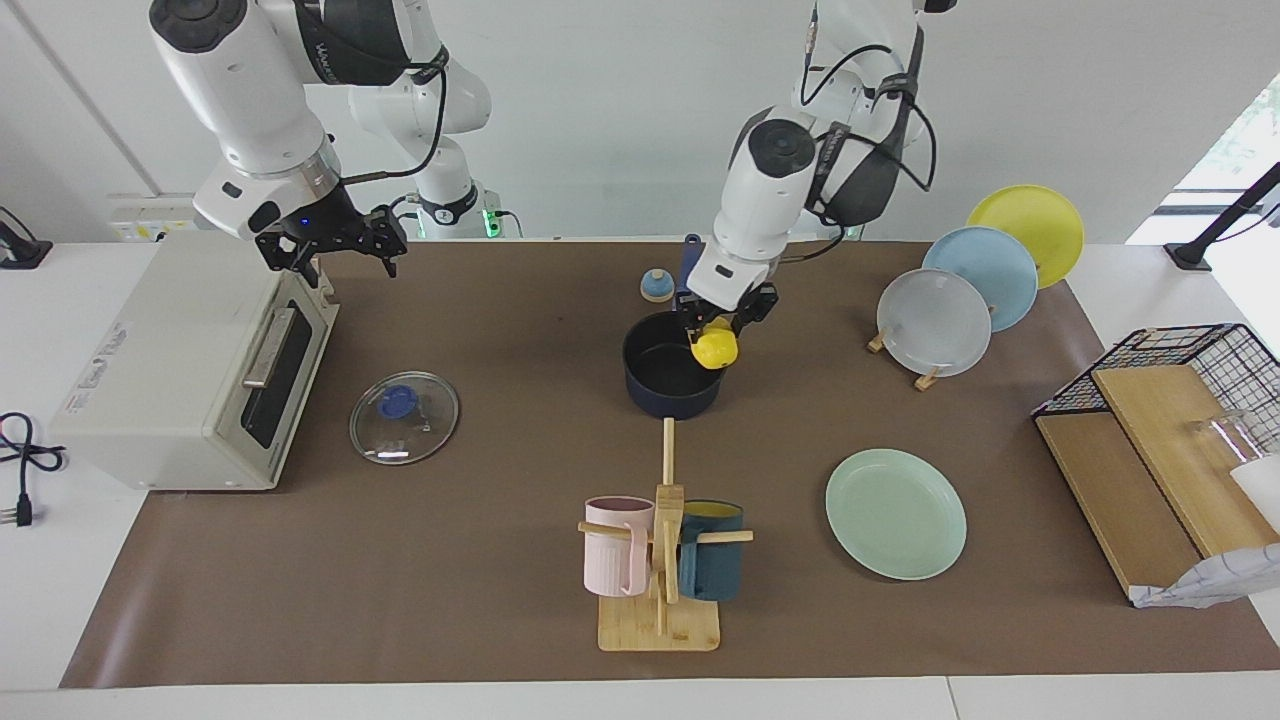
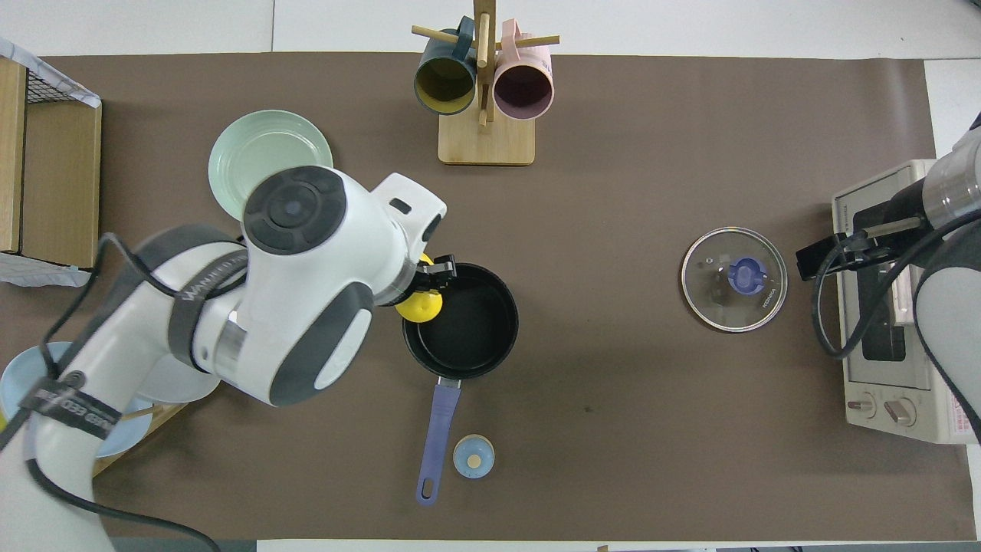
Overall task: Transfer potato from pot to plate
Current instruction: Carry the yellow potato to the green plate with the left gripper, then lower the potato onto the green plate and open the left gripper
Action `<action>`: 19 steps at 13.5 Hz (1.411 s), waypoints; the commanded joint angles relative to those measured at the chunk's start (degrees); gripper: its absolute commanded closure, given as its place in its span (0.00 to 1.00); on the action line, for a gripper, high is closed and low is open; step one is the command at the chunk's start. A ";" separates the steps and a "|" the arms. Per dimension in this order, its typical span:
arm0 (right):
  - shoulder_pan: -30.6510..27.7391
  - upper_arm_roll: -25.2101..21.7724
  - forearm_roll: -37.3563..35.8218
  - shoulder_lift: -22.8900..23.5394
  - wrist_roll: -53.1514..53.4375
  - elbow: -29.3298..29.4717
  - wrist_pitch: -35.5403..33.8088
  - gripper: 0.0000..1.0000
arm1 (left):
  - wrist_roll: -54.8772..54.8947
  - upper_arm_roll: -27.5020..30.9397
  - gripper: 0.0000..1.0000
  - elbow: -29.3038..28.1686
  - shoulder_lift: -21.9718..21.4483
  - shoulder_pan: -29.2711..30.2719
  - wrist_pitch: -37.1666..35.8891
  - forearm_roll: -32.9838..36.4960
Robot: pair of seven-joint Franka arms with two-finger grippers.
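Note:
The yellow potato (image 1: 716, 349) is held by my left gripper (image 1: 718, 330) just above the rim of the dark blue pot (image 1: 668, 380), at the rim's edge toward the left arm's end of the table. In the overhead view the potato (image 2: 419, 307) shows at the pot's (image 2: 467, 326) rim, partly under the left arm. The pot's inside is black and bare, its handle (image 2: 437, 433) points toward the robots. The mint-green plate (image 1: 895, 513) lies bare, farther from the robots than the pot, partly covered by the arm in the overhead view (image 2: 260, 157). My right gripper (image 1: 335, 245) waits above the toaster oven.
A toaster oven (image 1: 190, 370) stands at the right arm's end, a glass lid (image 1: 404, 417) beside it. A mug rack (image 1: 660, 560) with pink and dark blue mugs stands farther out than the pot. Plates on a stand (image 1: 935, 322), a wire basket (image 1: 1180, 400) and a small blue-topped object (image 1: 657, 286) are there too.

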 commanded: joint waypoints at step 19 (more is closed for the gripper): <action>-1.81 0.54 -0.02 0.84 1.06 1.17 0.23 0.00 | 38.89 -0.27 1.00 10.27 22.71 23.05 12.58 7.21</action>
